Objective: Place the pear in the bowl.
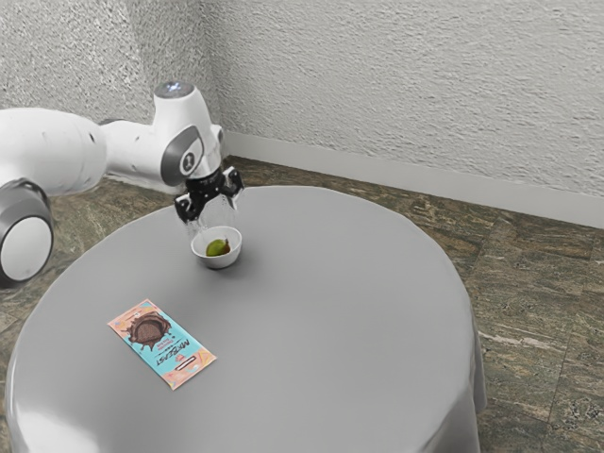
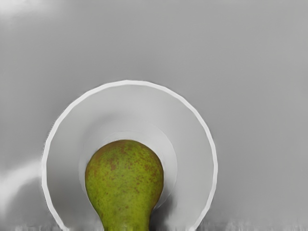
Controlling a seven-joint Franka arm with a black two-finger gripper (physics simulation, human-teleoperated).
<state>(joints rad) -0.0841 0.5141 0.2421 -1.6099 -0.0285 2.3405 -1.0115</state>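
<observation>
Well, pear [image 2: 125,178]: inside the bowl [image 1: 219,263], so the placing looks done.
Gripper [image 1: 213,208]: above the bowl, fingers spread apart, clamped on nothing.
Bowl rim: upright and close under the hand; a sideways move begun too low could catch it and tip bowl and pear together.
Pear's rounded side: likely to roll if a finger brushes it on the way up.
Chocolate packet [image 1: 162,343]: flat on the table [image 1: 330,311], well apart, at little risk.
</observation>
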